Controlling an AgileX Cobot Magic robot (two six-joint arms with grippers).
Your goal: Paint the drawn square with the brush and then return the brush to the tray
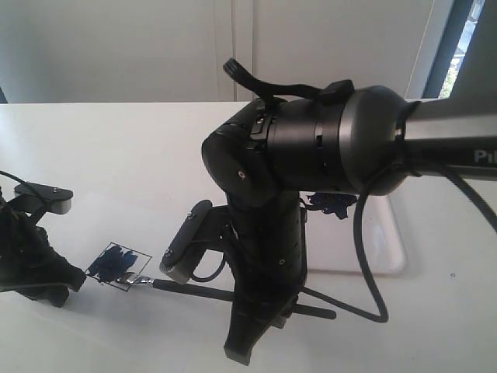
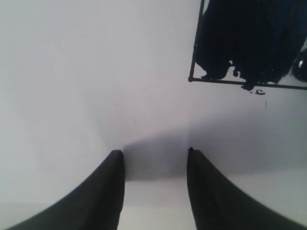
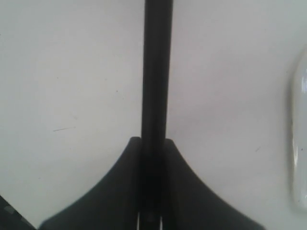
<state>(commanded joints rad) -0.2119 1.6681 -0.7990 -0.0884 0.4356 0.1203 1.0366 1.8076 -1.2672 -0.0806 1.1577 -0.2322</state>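
The drawn square (image 1: 119, 266) lies on the white paper at the lower left, its inside smeared dark blue-black; it also shows in the left wrist view (image 2: 249, 43). The brush (image 1: 202, 291) lies low across the paper, its silver ferrule and bristles at the square's right corner. My right gripper (image 1: 258, 307) is shut on the brush's black handle (image 3: 157, 72), which runs out from between the fingers (image 3: 152, 141). My left gripper (image 1: 68, 277) rests just left of the square, open (image 2: 153, 155) and holding nothing. The tray (image 1: 384, 249) sits at the right, partly hidden by the right arm.
A dark blue paint blob (image 1: 330, 204) sits on the tray's left part. The tray's rim (image 3: 300, 143) shows at the edge of the right wrist view. A black cable (image 1: 365, 264) loops down from the right arm over the paper.
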